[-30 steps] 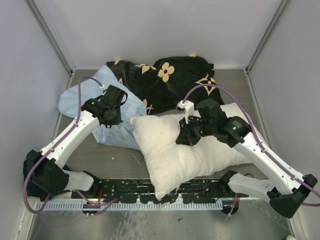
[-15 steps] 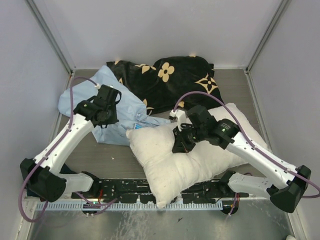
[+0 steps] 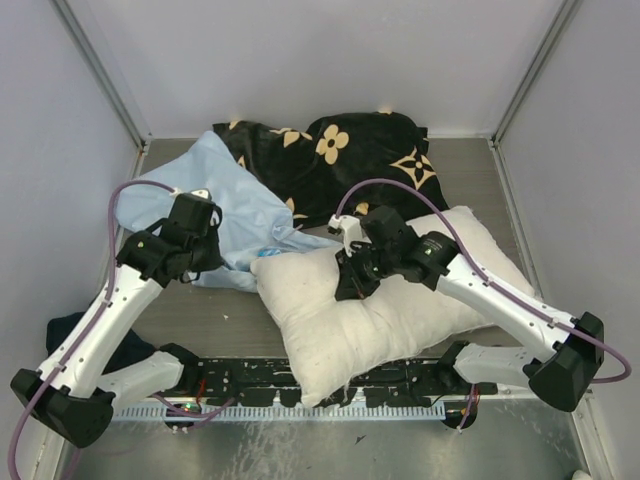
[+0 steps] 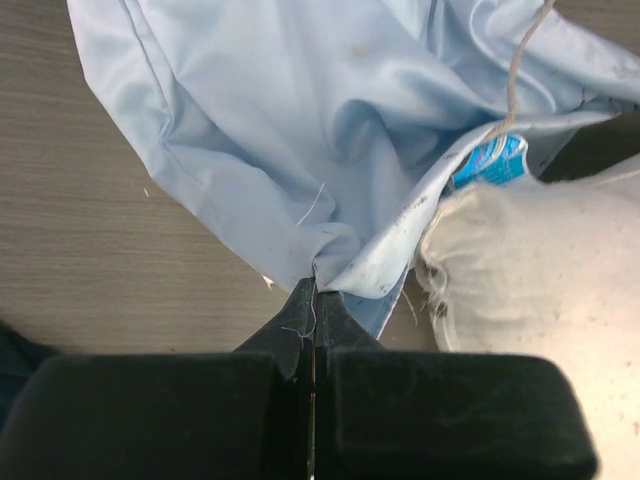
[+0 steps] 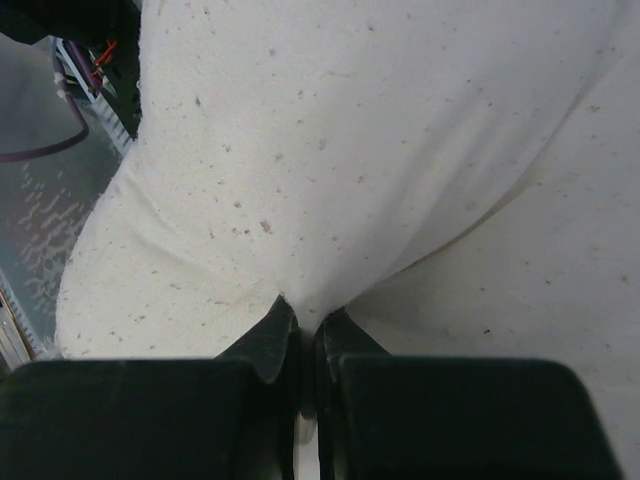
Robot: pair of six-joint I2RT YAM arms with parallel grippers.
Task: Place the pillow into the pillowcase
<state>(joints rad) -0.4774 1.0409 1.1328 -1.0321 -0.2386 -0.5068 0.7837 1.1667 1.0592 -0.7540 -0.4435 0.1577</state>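
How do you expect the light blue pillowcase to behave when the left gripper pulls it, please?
Probably floppy: the pillowcase folds and wrinkles where the left gripper pinches it. Likely light, since the fabric looks thin. Its opening may sag shut rather than hold shape.

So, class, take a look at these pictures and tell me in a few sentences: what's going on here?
Two robot arms are working on getting a pillow into a pillowcase. The left gripper is shut on a fold at the edge of the light blue pillowcase, which lies crumpled on the table. The right gripper pinches a bunch of fabric on the cream pillow. One pillow corner lies at the pillowcase's edge, but the pillow is not yet inside. A black cloth with tan flowers lies behind them.
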